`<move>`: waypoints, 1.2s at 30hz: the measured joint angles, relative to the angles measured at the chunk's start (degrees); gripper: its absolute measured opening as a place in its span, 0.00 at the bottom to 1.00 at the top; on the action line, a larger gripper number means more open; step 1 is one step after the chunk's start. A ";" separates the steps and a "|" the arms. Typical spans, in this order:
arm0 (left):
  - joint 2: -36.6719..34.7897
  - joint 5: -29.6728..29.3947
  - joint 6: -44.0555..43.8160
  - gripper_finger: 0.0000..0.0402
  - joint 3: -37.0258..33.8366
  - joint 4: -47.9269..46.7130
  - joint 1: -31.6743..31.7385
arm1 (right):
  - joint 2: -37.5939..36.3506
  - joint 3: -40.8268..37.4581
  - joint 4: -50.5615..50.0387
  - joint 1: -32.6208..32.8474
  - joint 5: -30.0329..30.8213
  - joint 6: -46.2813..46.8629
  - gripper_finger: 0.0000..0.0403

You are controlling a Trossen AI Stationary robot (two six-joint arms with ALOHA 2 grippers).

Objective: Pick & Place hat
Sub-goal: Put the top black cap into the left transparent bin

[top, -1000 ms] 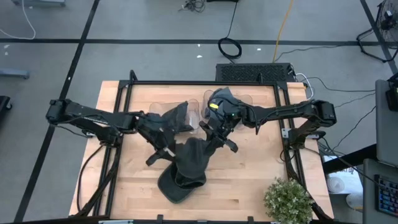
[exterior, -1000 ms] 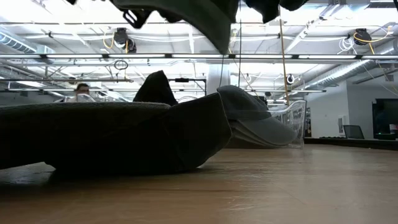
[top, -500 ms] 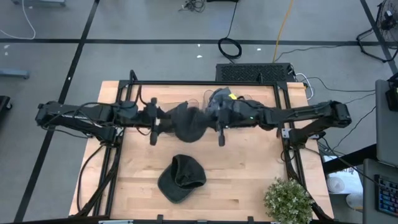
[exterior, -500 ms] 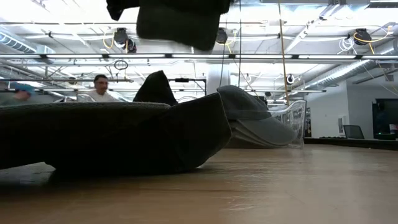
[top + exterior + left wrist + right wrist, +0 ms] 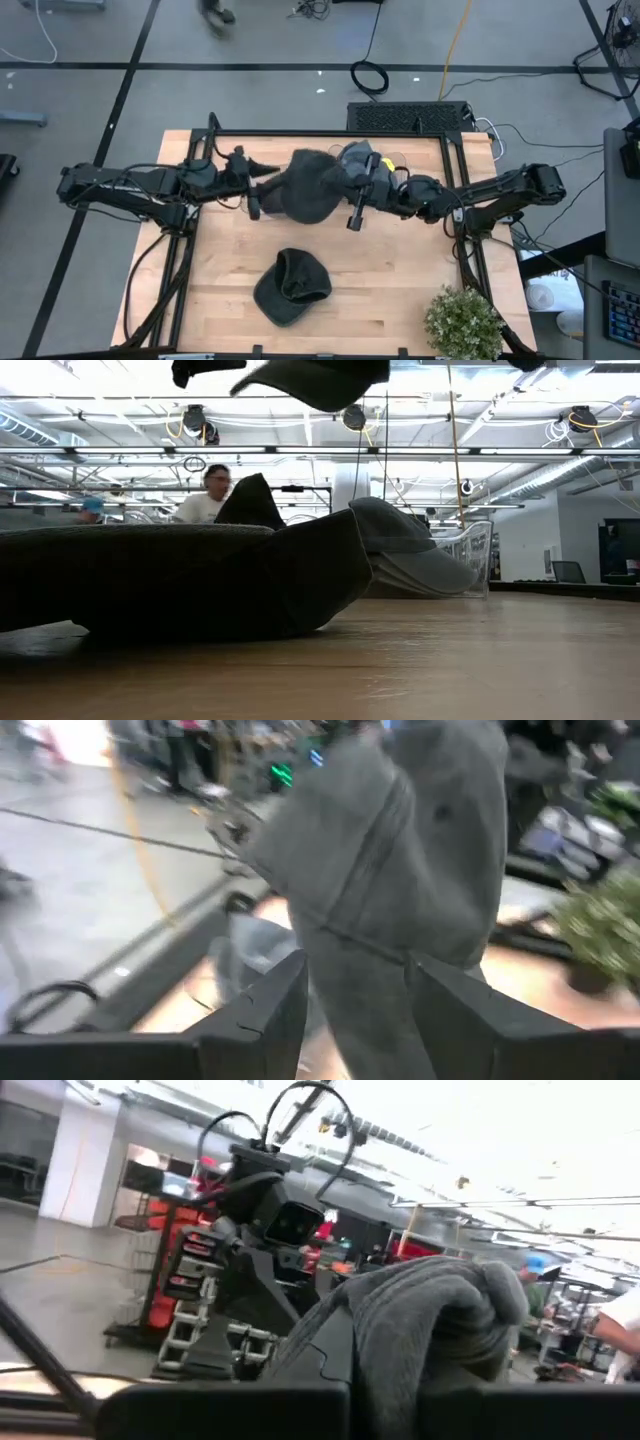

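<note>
High view: a dark grey hat (image 5: pixel 308 188) is held up in the air between both arms, over the far-middle part of the tabletop (image 5: pixel 400 290), well clear of the wood. It is soft cloth, sagging and bunched; a stitched seam is seen on it in the left wrist view (image 5: pixel 400 910). Judged light and floppy, with no stiffness to rely on, so the shape will collapse wherever it is not supported. Best taken by a pinch on the fabric edge or the brim, one hold each side; a one-sided hold would likely let it drape and swing.

The left gripper (image 5: pixel 252 190) is at the hat's left edge, its fingers (image 5: pixel 255 1020) part open at the cloth, which hangs down between them in the wrist view. The right gripper (image 5: pixel 355 196) is at the hat's right edge; in the right wrist view the grey fabric (image 5: pixel 430 1320) is bunched over and between the fingers, so a pinch is read there.

A second dark cap (image 5: pixel 290 288) lies on the tabletop near the front edge, below the held one and apart from it. A clear bin (image 5: pixel 462 555) with another grey cap (image 5: pixel 410 555) against it is seen toward the far side in the low view. A potted plant (image 5: pixel 462 322) sits at the front right corner. People are seen in the room behind.
</note>
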 joint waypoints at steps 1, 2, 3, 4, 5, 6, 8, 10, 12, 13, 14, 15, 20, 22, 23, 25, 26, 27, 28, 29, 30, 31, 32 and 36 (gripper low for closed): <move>-0.23 -1.84 0.46 0.44 0.02 0.66 0.19 | -0.15 -0.45 0.88 -0.02 0.40 -0.29 0.00; -0.45 -3.98 1.11 0.44 0.01 0.76 0.33 | -0.32 -0.85 1.50 -0.07 0.44 -0.44 0.00; -0.49 -6.07 1.65 0.44 0.01 0.92 0.54 | -0.40 -1.05 1.87 -0.07 0.42 -0.49 0.00; -0.49 -8.48 2.44 0.44 0.00 1.49 0.75 | -0.40 -1.11 2.02 -0.06 0.36 -0.52 0.00; -0.55 -11.11 3.34 0.44 0.02 1.62 0.99 | -0.40 -1.31 2.00 -0.03 0.30 -0.55 0.00; -0.57 -13.56 3.97 0.44 0.01 1.56 1.20 | -0.39 -1.49 1.96 -0.02 0.30 -0.56 0.00; -0.55 -16.70 3.20 0.44 0.00 1.37 1.30 | -0.29 -1.58 2.45 -0.02 0.26 -1.24 0.00; -0.17 -17.15 0.16 0.44 0.02 1.57 1.58 | -0.29 -1.62 5.39 -0.03 0.26 -2.65 0.00; 0.32 -15.69 -3.74 0.44 0.00 1.52 2.24 | -0.39 -1.61 8.98 -0.03 0.25 -4.61 0.00; 0.39 -14.25 -6.01 0.44 0.00 1.42 2.74 | -0.42 -1.60 10.63 -0.02 0.24 -5.98 0.00; 0.37 -12.55 -8.38 0.44 0.00 1.36 3.44 | -0.42 -1.60 12.00 -0.02 0.24 -7.63 0.00; 0.28 -10.37 -10.91 0.44 0.00 1.54 4.27 | -0.38 -1.60 13.31 -0.02 0.31 -9.38 0.00; 0.32 -1.21 -21.43 0.44 0.00 1.05 8.68 | -0.40 -1.58 19.01 -0.04 3.35 -16.97 0.00; 0.44 1.49 -24.16 0.44 0.00 1.33 10.02 | -0.37 -1.58 19.78 -0.04 3.48 -19.41 0.00; 0.77 3.13 -24.91 0.44 0.00 1.77 10.59 | -0.33 -1.58 20.18 -0.04 3.96 -20.93 0.00; 1.20 8.47 -23.58 0.46 -0.04 2.82 11.57 | -0.33 -1.58 20.82 0.13 6.25 -24.29 0.00; 1.22 11.06 -22.68 0.47 -0.07 3.86 11.92 | -0.38 -1.58 20.99 0.19 7.55 -25.66 0.00; 1.38 13.16 -21.90 0.47 -0.07 5.47 12.15 | -0.38 -1.58 20.98 0.20 8.18 -26.43 0.00; 1.93 14.41 -21.75 0.48 0.01 7.19 12.16 | -0.36 -1.58 20.96 0.20 8.80 -26.59 0.00; 2.24 15.27 -21.90 0.49 0.08 8.17 12.17 | -0.34 -1.58 21.00 0.17 8.85 -26.58 0.00; 2.75 15.78 -22.92 0.50 0.08 8.46 12.18 | -0.31 -1.58 21.28 0.17 8.82 -26.56 0.00; 3.59 15.82 -23.99 0.51 -0.02 8.95 12.18 | -0.31 -1.58 21.65 0.17 8.68 -26.61 0.00; 4.71 15.84 -24.81 0.51 -0.05 10.31 12.18 | -0.33 -1.58 22.23 0.04 8.22 -26.72 0.00; 7.81 15.85 -25.91 0.54 -0.03 15.63 12.18 | -0.33 -1.58 25.26 0.02 7.29 -27.23 0.00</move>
